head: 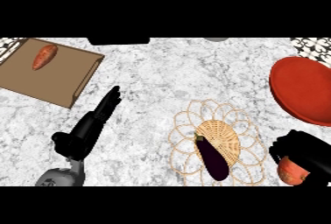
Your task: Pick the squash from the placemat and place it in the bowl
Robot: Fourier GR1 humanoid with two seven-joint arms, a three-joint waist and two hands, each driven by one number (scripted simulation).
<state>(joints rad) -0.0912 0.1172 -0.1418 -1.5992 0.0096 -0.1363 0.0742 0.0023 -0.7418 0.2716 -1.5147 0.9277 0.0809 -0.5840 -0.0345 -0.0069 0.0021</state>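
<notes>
An orange squash (pixel 292 172) shows at the lower right edge, just right of the woven placemat (pixel 216 142). My right hand (pixel 309 155) is curled over its top, shut on it and hiding most of it. A dark purple eggplant (pixel 213 158) lies on the placemat. The red bowl (pixel 302 89) sits at the right edge, just beyond my right hand. My left hand (pixel 93 122) rests at the lower left, open, with straight fingers pointing up and right.
A brown cutting board (pixel 61 81) at the upper left carries an orange sweet potato (pixel 44 57). A black object (pixel 119 40) and a small grey one (pixel 216 39) sit at the counter's far edge.
</notes>
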